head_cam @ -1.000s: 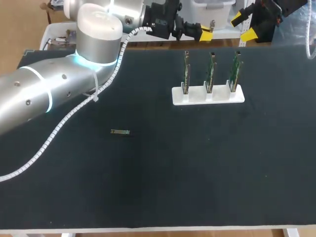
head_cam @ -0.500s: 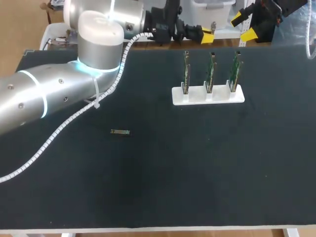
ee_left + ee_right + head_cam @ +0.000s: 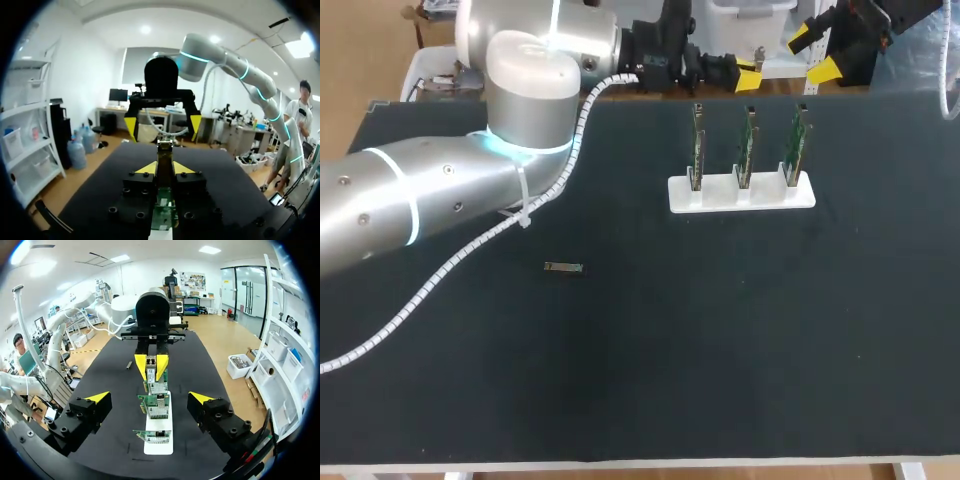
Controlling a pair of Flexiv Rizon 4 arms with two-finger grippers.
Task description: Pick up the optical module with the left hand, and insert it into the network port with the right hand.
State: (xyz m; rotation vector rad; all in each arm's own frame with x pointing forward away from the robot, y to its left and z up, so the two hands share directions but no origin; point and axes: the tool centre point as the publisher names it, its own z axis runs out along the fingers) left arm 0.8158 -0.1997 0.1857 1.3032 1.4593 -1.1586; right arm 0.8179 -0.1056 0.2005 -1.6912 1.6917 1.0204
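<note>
My left gripper (image 3: 747, 74) hangs over the table's far edge, behind the row of green network boards (image 3: 745, 148). In the left wrist view this gripper (image 3: 161, 167) is shut on a slim metallic optical module (image 3: 164, 151) that sticks out ahead of its yellow tips. My right gripper (image 3: 815, 53) is at the far right, open, facing the left one. In the right wrist view the right gripper (image 3: 149, 399) is wide open above the boards (image 3: 156, 405), and the left gripper (image 3: 151, 367) with the module (image 3: 151, 361) is straight ahead.
Three boards stand upright in a white holder (image 3: 802, 197) at the back right of the black table. A second small module (image 3: 563, 267) lies flat left of the middle. My left arm (image 3: 440, 195) crosses the table's back left.
My left arm has swung a little to the right along the far edge, bringing its gripper nearer the boards. The right gripper has stayed put and open.
</note>
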